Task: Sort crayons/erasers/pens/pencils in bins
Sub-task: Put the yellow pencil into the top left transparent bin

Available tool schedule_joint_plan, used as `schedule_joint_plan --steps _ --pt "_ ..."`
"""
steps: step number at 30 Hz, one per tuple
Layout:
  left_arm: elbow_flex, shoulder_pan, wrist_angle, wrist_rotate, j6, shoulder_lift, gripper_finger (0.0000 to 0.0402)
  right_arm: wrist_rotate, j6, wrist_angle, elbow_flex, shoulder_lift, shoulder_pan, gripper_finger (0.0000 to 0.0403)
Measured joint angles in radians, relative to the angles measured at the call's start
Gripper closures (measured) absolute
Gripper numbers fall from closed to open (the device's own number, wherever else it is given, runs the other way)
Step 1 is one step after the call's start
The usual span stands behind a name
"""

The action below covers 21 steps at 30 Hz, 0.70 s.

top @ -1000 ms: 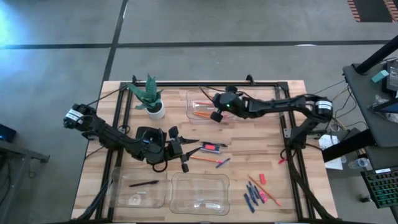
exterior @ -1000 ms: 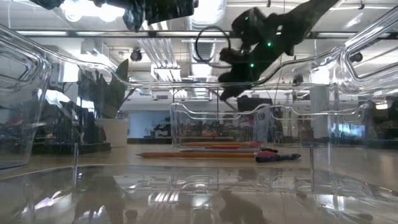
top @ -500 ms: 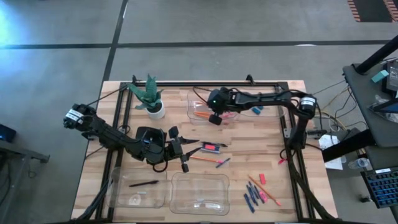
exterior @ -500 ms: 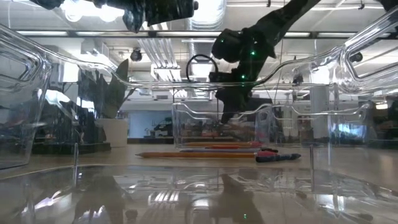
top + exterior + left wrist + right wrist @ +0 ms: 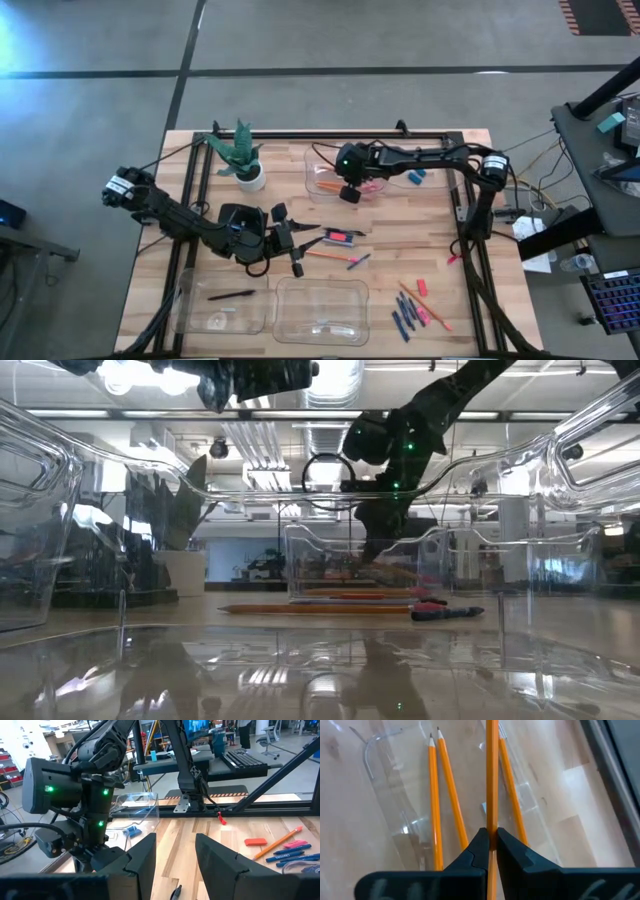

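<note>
Right gripper (image 5: pixel 490 841) clamped tight on a long thin orange pencil (image 5: pixel 492 775), hovering over the clear plastic pencil bin (image 5: pixel 345 172) at the table's back. Released tilted, it could catch the rim and roll out. Left gripper (image 5: pixel 175 857) waits mid-table, fingers parted, empty. Potted green plant (image 5: pixel 243 152) stands beside the bin, not blocking.

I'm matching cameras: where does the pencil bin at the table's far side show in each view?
High view: the pencil bin, top centre, under the right gripper.
Low view: centre, behind the table's loose pencil.
Left wrist view: far left, mostly hidden behind the right gripper.
Right wrist view: fills the frame.
Shared landmark: the right gripper.
</note>
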Motion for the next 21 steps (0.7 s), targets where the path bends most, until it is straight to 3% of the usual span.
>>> schedule_joint_plan --steps 13,21 --pt "0.000 0.000 0.000 0.000 -0.001 0.000 0.0277 -0.024 -0.037 0.048 -0.004 0.004 -0.001 0.0388" --pt "0.000 0.000 0.000 0.000 -0.001 0.000 0.0277 -0.024 -0.040 0.068 -0.004 0.004 -0.001 0.0351"
